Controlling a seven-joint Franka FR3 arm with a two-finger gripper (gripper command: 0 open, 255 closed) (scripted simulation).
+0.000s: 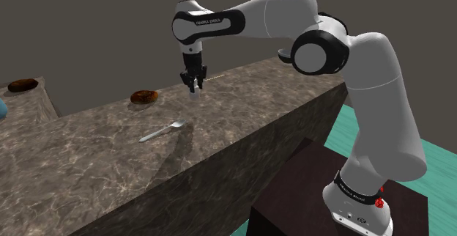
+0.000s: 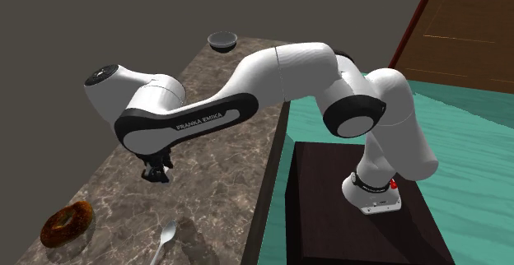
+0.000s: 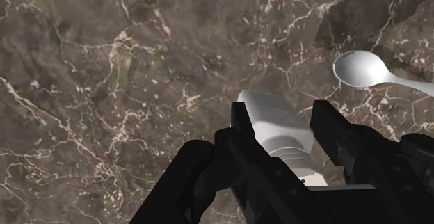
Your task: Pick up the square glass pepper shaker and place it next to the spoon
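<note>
Marble counter bears one spoon, and the gripper clasps one white shaker.

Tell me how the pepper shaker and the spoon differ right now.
The shaker is blocky with a cap; the spoon is slender with a rounded bowl. The shaker is clasped in the hand; the spoon lies free on the counter. Both look pale white.
</note>
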